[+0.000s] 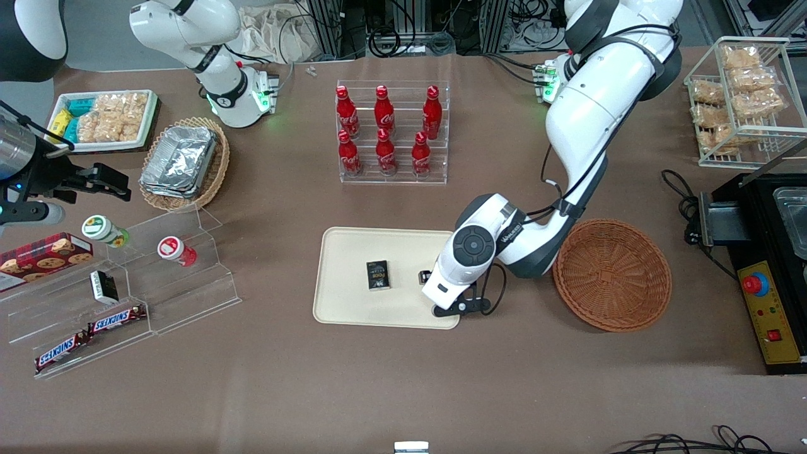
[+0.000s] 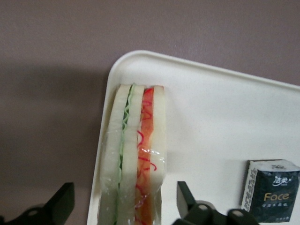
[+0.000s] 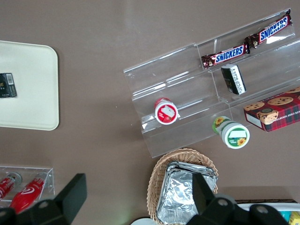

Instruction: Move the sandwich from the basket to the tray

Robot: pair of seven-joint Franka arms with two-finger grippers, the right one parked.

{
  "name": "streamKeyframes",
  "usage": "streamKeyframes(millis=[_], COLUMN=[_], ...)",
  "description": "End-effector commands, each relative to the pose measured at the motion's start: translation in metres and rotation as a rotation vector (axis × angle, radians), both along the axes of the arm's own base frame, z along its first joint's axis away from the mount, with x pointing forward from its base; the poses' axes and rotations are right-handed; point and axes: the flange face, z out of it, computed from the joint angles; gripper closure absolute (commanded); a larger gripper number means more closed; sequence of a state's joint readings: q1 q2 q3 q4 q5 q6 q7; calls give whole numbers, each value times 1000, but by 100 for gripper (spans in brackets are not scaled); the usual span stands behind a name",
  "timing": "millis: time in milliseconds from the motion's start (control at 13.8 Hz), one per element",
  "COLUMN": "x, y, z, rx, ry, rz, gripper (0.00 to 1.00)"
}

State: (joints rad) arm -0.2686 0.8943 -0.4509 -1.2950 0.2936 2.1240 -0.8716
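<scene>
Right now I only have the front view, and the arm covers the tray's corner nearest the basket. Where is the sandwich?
Observer: The wrist camera shows the sandwich lying on the tray, along the rim by a corner, right under the hand.
Operator: Is the hand gripping it?
Observer: No. The hand is open, with its fingers on either side of the sandwich and a gap to the bread on both.
Operator: Is it touching the small dark pack?
Observer: No. The pack sits apart from it, with bare tray between them.
</scene>
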Motion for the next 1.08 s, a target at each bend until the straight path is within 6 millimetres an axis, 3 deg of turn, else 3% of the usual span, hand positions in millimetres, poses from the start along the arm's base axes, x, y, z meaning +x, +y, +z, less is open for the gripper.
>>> streamKeyframes(millis=[0, 361, 506, 651, 795, 867, 1012], x=[19, 27, 15, 12, 5, -2, -25], y=[42, 117, 135, 188, 233, 263, 301], z=[36, 121, 151, 170, 203, 217, 232], rx=[66, 158, 189, 209, 174, 164, 177], ry=[14, 56, 30, 17, 35, 39, 37], rz=[45, 131, 143, 171, 92, 63, -20], gripper=[0, 0, 0, 0, 0, 0, 0])
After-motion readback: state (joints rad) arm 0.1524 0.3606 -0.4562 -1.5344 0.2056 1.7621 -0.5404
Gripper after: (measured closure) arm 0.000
